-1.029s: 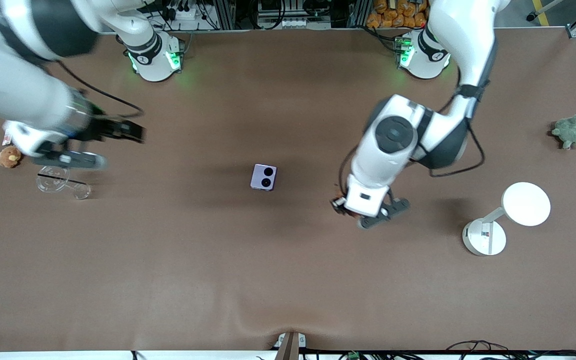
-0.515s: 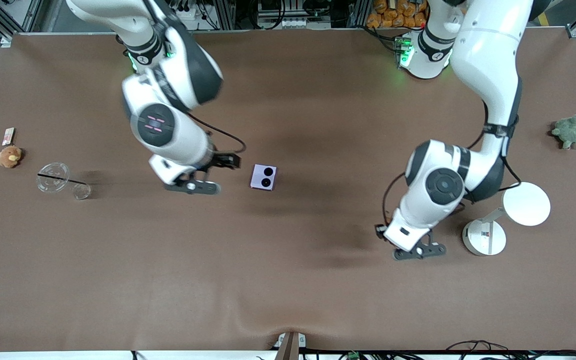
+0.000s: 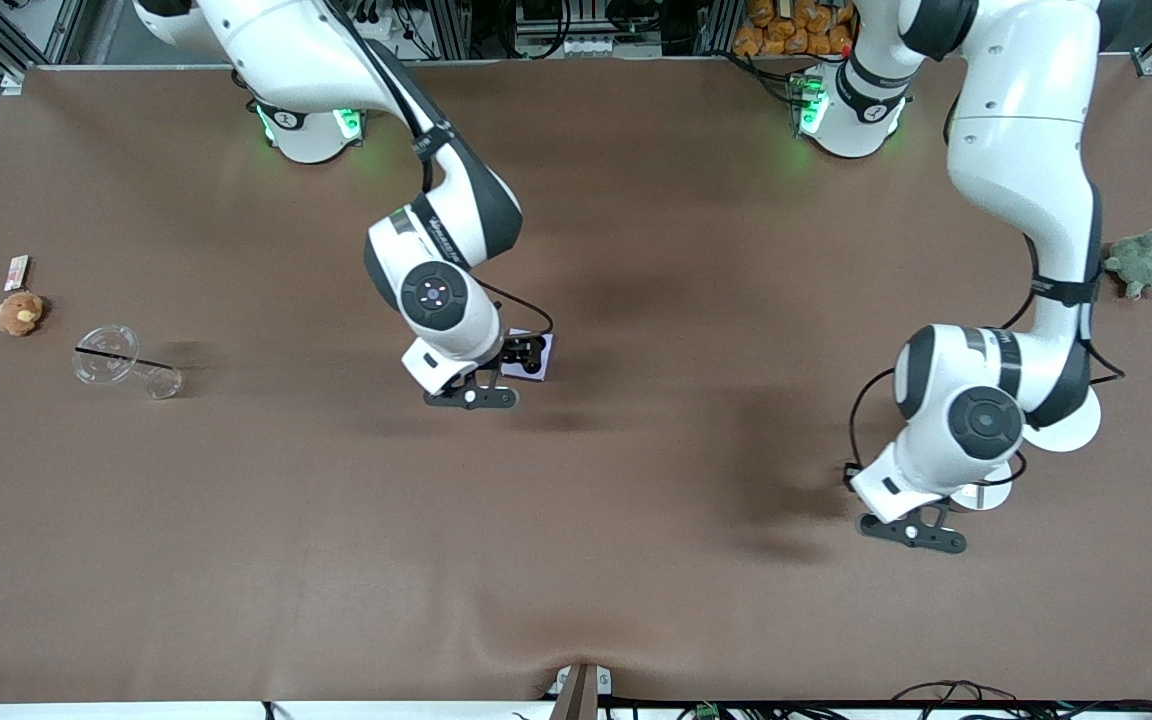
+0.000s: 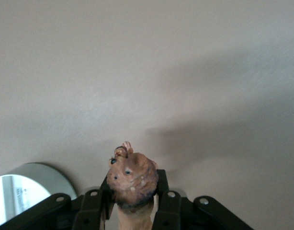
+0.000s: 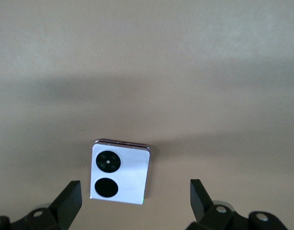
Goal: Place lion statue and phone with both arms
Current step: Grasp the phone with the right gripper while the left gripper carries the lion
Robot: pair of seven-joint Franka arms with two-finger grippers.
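The brown counter (image 3: 636, 560) carries everything, with both arms reaching out over it from their bases. The left arm bends down toward its own end of the counter, and the left hand (image 3: 911, 530) hangs low over bare surface just beside the white round-topped stand (image 3: 1061, 425), whose base it partly covers in the front view. The right arm reaches to the middle of the counter, where the right hand (image 3: 496, 375) hovers directly over the phone (image 3: 534, 357). In the right wrist view that hand (image 5: 135, 201) is spread wide, its fingers (image 5: 68, 201) well apart on either side of the lavender phone (image 5: 120, 171), which lies flat on the counter with its two black lenses up, touched by neither finger. In the left wrist view the left hand (image 4: 133, 203) is clenched on the lion statue (image 4: 131, 179), the brown figurine pinched between the pads with its head sticking out past the fingertips. A green plush toy (image 3: 1139, 263) sits near the left arm's edge of the counter. At the right arm's end lie a clear glass (image 3: 121, 360) on its side, a tan plush toy (image 3: 18, 313), and a small white-and-red card (image 3: 17, 268).
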